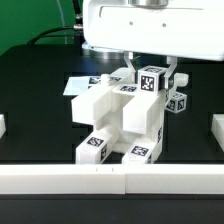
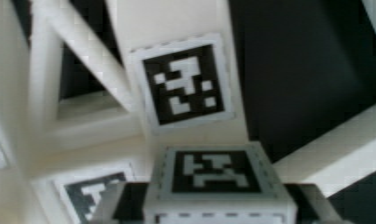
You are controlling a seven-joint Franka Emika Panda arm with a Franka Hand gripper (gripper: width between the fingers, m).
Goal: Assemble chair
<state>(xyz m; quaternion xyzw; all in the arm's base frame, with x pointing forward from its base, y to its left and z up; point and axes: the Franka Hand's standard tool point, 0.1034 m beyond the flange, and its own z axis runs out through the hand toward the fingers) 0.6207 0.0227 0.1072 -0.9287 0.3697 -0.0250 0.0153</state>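
Note:
The partly built white chair (image 1: 125,122) stands mid-table, its blocky parts joined, with tagged bar ends (image 1: 95,147) pointing toward the front. My gripper (image 1: 152,76) hangs over the assembly's far right corner. It is shut on a small tagged white cube that sits on top of the assembly. In the wrist view the dark fingers (image 2: 128,203) flank that part's tagged face (image 2: 211,175), with my gripper (image 2: 215,208) closed on it. Beyond it lie a long tagged bar (image 2: 181,85) and white frame bars. A small tagged piece (image 1: 178,101) sits just on the exterior view's right of the held part.
The marker board (image 1: 78,88) lies flat behind the chair on the exterior view's left. A white rail (image 1: 110,179) runs along the front edge of the black table. Short white blocks stand at the left (image 1: 3,126) and right (image 1: 216,130) sides.

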